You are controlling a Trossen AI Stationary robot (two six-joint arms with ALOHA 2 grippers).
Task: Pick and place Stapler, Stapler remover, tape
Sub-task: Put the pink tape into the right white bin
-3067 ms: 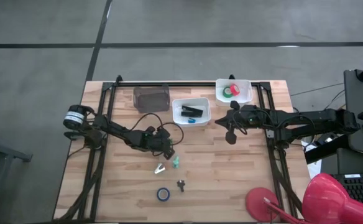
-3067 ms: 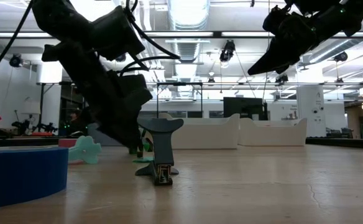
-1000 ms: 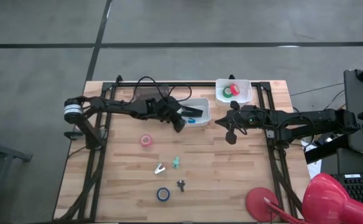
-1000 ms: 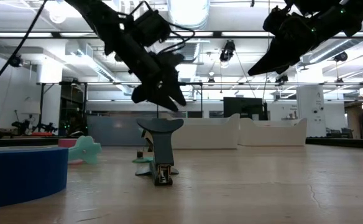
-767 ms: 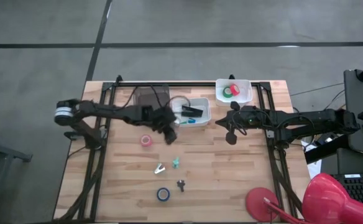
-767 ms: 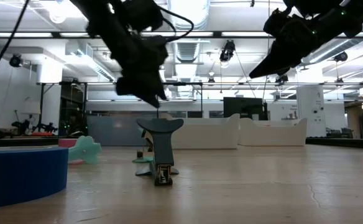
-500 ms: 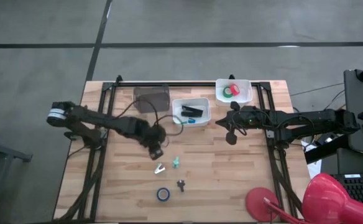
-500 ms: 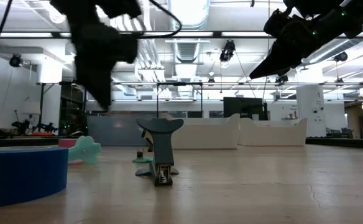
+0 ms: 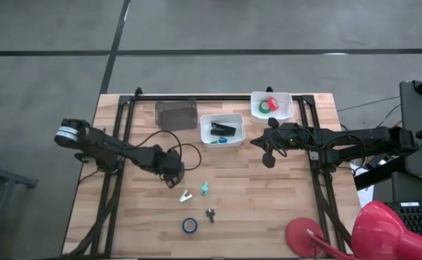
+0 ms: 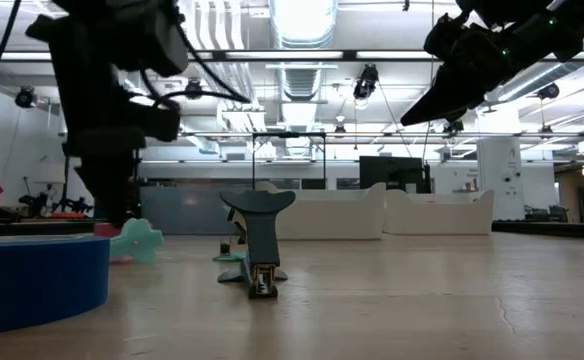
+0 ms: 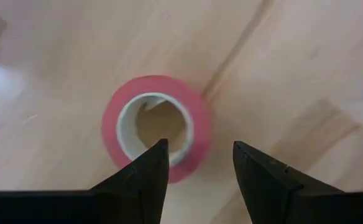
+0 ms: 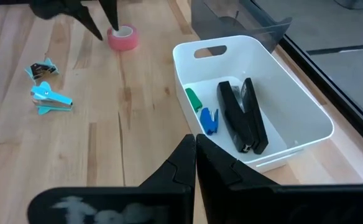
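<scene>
The pink tape roll (image 11: 155, 127) lies flat on the table, also seen in the right wrist view. My left gripper (image 11: 199, 145) is open just above it, pointing down, one fingertip over the roll's hole and the other outside its rim. My right gripper (image 9: 269, 156) is shut and empty, held above the table right of the white bin (image 9: 234, 139). The black stapler (image 12: 243, 124) lies in that bin. The blue tape (image 9: 189, 225) lies near the front edge. The red and green tapes (image 9: 269, 105) lie in the far white bin.
A silver staple remover (image 9: 186, 195), a teal one (image 9: 205, 188) and a dark one (image 9: 211, 214) lie mid-table. Green and blue removers (image 12: 201, 111) lie beside the stapler. A dark clear box (image 9: 176, 113) stands at the far left. A red lamp (image 9: 384, 231) sits at the near right.
My left gripper has swung from the stapler bin toward the table's near and left edges and has come down over the pink tape, which has stayed in place. My right arm has kept still.
</scene>
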